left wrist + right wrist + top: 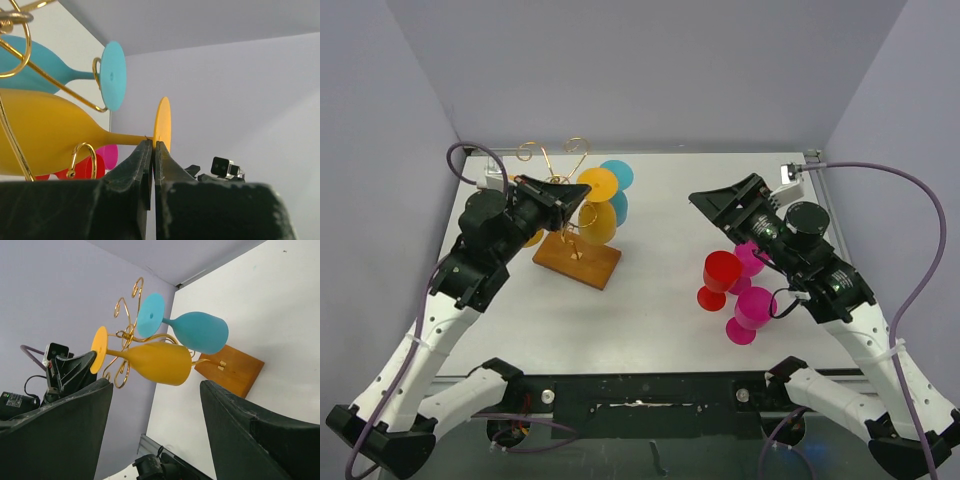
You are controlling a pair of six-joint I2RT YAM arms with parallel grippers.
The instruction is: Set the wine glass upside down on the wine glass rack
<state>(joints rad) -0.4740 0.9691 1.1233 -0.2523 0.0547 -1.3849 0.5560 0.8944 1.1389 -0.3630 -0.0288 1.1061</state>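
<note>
The wine glass rack point(552, 150) is gold wire on a wooden base point(577, 260), at the back left. A yellow wine glass point(600, 222) hangs from it upside down, foot point(597, 185) uppermost. A blue wine glass point(618, 208) hangs just behind it. My left gripper point(582, 195) is shut, and its tips point(152, 142) pinch the yellow glass by the rim of its foot. The foot's rim shows between its jaws. My right gripper point(720, 195) is open and holds nothing. It hovers right of the rack and faces both hung glasses point(160, 362).
A red glass point(720, 278) and two magenta glasses point(752, 310) point(750, 258) stand under the right arm at the right. Walls enclose the table at the back and on both sides. The rack's wire curls point(125, 315) stick out around the hung glasses.
</note>
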